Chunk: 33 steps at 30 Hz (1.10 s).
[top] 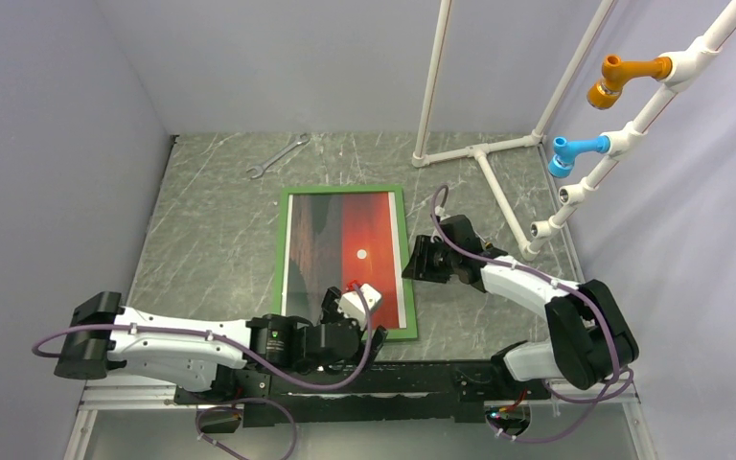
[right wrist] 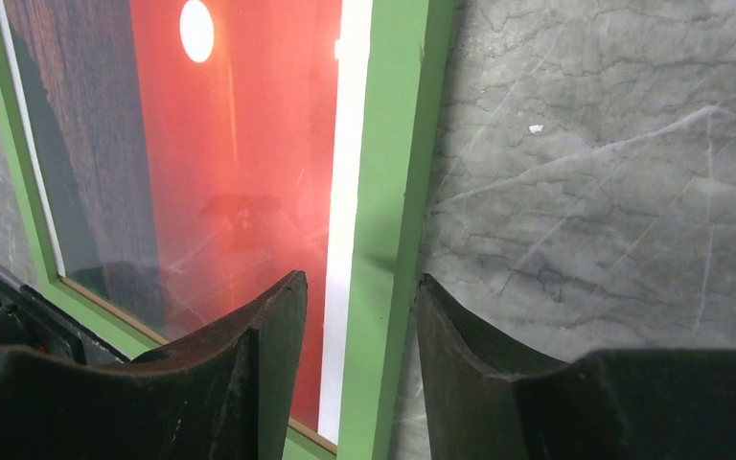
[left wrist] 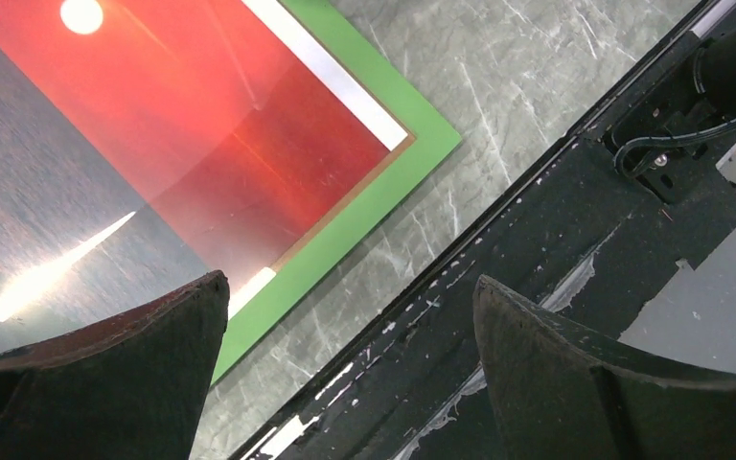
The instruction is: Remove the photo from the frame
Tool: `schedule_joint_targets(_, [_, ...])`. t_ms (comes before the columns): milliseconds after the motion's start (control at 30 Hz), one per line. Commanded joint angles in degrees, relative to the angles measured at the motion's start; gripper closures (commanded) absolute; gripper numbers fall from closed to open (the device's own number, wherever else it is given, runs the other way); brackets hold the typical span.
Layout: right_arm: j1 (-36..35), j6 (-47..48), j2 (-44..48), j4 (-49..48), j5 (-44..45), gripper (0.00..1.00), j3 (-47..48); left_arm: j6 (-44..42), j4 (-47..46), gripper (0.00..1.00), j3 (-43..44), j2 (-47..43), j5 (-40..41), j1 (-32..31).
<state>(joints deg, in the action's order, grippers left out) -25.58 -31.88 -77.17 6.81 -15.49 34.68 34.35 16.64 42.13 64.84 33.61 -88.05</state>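
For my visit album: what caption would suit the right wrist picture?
Jaws apart, the right gripper straddles one green rail of the frame, the photo inside.

Bright, even light from above leaves only soft shadows. A white glare streak crosses the photo [left wrist: 153, 144], and my left fingers [left wrist: 105, 383] look dark.

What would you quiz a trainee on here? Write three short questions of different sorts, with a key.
1. True or false: the photo lies inside the green frame.
2. Which tool lies on the table beyond the frame? A wrench; B hammer; C screwdriver.
3. Fill in: the left gripper and the right gripper both stand ___.
Key: 1 true; 2 A; 3 open.
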Motion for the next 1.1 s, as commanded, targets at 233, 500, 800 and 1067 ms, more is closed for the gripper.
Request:
schedule_joint_targets(233, [-1.9,1.1,-5.3,-4.8,4.1,0.53,0.7,5.6,-4.5,0.01,-3.6,-4.6,-2.0,0.2])
schedule_joint_targets(500, [-2.6,0.6,-5.7,-8.3,6.1,0.65,-1.1,6.2,-5.0,0.01,-3.4,-3.8,-2.0,0.2])
schedule_joint_targets(800, [-4.7,1.2,-6.2,-5.0,11.9,0.61,0.5,5.4,-2.5,0.01,-0.8,-0.3,-1.4,0.3])
schedule_joint_targets(1067, [-6.8,0.9,-7.7,-3.8,15.0,0.84,1.3,5.4,-2.4,0.01,-0.4,0.6,-1.5,0.2])
